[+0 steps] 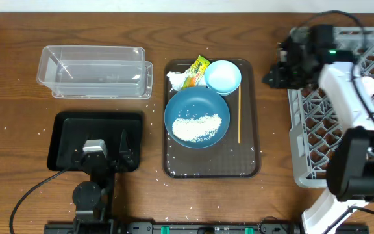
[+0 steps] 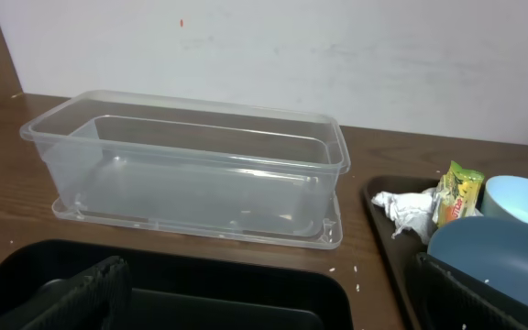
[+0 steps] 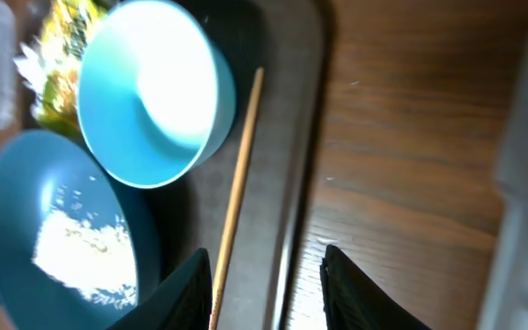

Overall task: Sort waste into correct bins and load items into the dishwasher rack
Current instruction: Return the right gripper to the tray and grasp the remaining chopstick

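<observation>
The dark-blue dish (image 1: 197,104) sits on a brown tray (image 1: 247,149) and holds a heap of white rice (image 1: 197,127). Behind it are the light-blue bowl (image 1: 223,77), a crumpled tissue (image 1: 175,79) and a yellow-green wrapper (image 1: 197,70). One chopstick (image 1: 239,117) lies along the tray's right side. My right gripper (image 1: 269,73) hangs open and empty between the tray and the grey rack (image 1: 317,130); in its wrist view the chopstick (image 3: 241,165) shows far below the right gripper (image 3: 266,257). My left gripper (image 1: 106,148) stands wide open over the black tray (image 1: 63,130), empty.
The clear tub (image 1: 93,71) stands behind the black tray, with nothing in it. Loose rice grains are scattered on the wood around the brown tray. Two small pale things (image 1: 369,84) lie in the rack, partly behind my right arm.
</observation>
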